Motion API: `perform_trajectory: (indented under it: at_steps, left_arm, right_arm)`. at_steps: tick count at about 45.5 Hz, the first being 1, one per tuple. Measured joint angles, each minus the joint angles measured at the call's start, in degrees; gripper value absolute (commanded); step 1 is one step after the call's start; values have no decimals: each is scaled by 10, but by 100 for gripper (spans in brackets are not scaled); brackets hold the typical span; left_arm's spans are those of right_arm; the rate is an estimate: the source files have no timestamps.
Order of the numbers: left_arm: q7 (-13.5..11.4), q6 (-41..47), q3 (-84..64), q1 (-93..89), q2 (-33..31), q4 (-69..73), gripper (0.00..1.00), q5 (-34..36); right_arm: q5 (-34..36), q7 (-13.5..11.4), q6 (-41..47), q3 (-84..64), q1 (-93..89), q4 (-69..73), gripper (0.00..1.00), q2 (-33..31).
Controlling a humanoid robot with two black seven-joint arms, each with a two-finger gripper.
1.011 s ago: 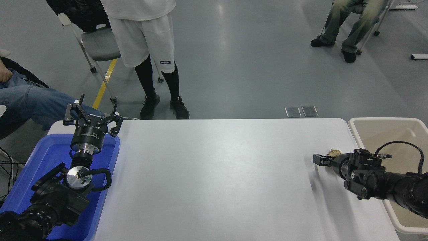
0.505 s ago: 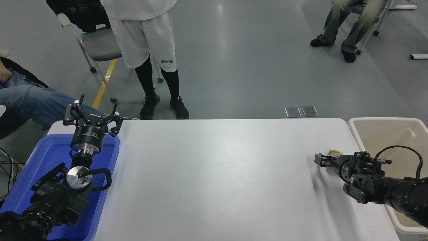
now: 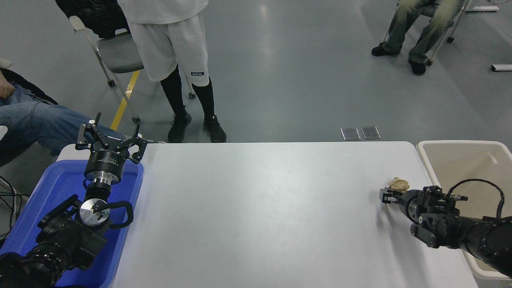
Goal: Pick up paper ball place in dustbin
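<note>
The paper ball [image 3: 399,184], a small tan crumpled wad, lies on the white table [image 3: 260,208] close to its right edge. My right gripper [image 3: 386,197] reaches in from the right, low over the table, with its tip just in front and left of the wad. Whether it touches the wad or how its jaws stand is not visible from this angle. The dustbin [image 3: 425,154], a large beige bin, stands against the table's right end, and my right arm crosses over its near rim. My left gripper [image 3: 110,141] is parked open at the lower left, above the blue tray.
A blue tray [image 3: 52,192] sits at the table's left end under the left arm. A person in white shorts [image 3: 172,44] stands beyond the far edge beside a chair [image 3: 116,52]. Other people sit at the far left and top right.
My right arm has drawn back toward the camera and sunk lower, so more of the paper ball shows behind the gripper's tip. The left arm has not moved.
</note>
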Motion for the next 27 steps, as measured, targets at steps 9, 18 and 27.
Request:
perform_trajectory:
  at_steps: [9,18,27]
  left_arm:
    - [0,0,0,0,0,0,99,0]
    - [0,0,0,0,0,0,99,0]
    - [0,0,0,0,0,0,99,0]
  right_arm:
    - [1,0,0,4,1,0,0,-2]
    - [3,1,1,5,5,2,0,-4]
    - [4,3,6,4,22,22,0,-8]
